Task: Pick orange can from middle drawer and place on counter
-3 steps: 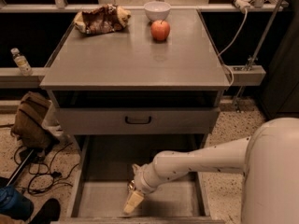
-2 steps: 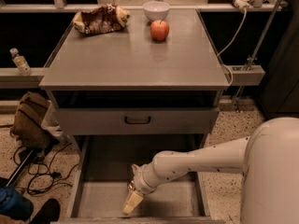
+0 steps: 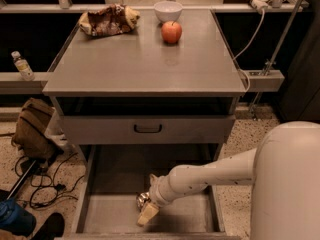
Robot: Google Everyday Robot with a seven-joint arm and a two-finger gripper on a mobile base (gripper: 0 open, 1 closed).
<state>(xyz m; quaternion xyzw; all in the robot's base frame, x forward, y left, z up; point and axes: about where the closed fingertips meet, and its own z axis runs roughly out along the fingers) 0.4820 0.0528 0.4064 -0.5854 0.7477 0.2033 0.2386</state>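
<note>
The middle drawer (image 3: 110, 219) is pulled out at the bottom of the camera view, its flat grey floor showing. A small shiny can (image 3: 143, 200) with a silver end lies on the floor near the drawer's middle; its orange side is mostly hidden by my arm. My gripper (image 3: 147, 214) reaches down into the drawer from the right, its pale tip right beside the can and just in front of it. I cannot tell whether it touches the can. The counter (image 3: 145, 64) is the grey cabinet top above.
On the counter's far edge lie a brown and yellow snack bag (image 3: 107, 20), a white bowl (image 3: 168, 10) and a red apple (image 3: 171, 32). A shut drawer front with a black handle (image 3: 148, 129) sits above the open drawer. Bags and cables (image 3: 35, 134) lie on the floor at left.
My gripper stays in nearly the same spot in the drawer, shifted only slightly. The things on the counter have not moved.
</note>
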